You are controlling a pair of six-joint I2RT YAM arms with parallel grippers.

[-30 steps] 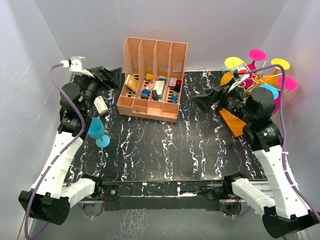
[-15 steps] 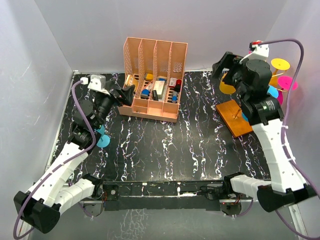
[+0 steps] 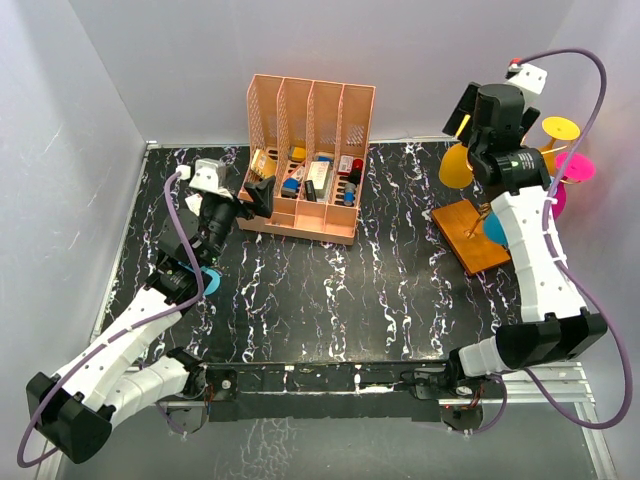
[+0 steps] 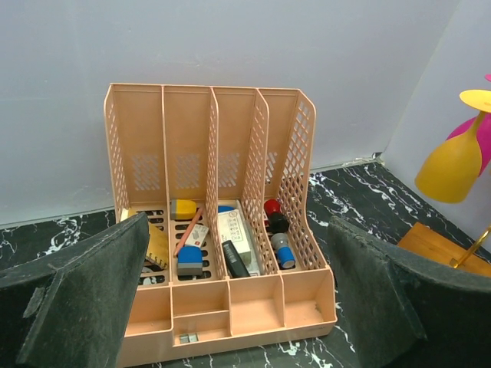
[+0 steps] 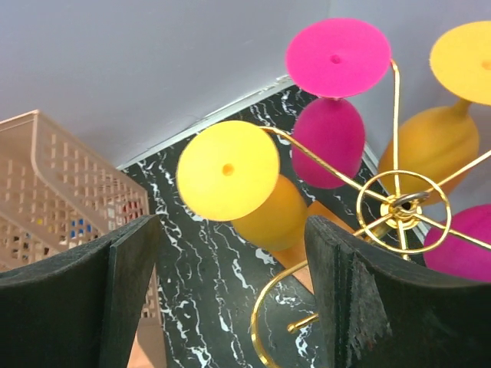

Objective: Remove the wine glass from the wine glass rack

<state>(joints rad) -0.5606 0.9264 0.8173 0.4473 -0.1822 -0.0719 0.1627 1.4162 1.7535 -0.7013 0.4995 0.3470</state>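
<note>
The wine glass rack [image 3: 472, 238], gold wire on an orange-brown wooden base, stands at the right. Yellow, pink and blue wine glasses hang on it upside down. My right gripper [image 3: 463, 112] is open and empty, held high over the rack's left side. In the right wrist view its jaws [image 5: 232, 230] stand either side of a yellow wine glass [image 5: 268, 211] without touching it; the gold ring [image 5: 399, 211] and a pink glass [image 5: 335, 126] lie to the right. My left gripper [image 3: 260, 188] is open and empty, facing the organizer [image 4: 230, 299].
A peach-pink slotted organizer [image 3: 300, 215] with small items stands at the back middle. A blue wine glass [image 3: 208, 282] stands on the table under my left arm, mostly hidden. Grey walls close in left, back and right.
My right arm has moved from beside the rack's base to above the rack. My left arm has swung right and forward, away from the back left corner, over the blue glass.
</note>
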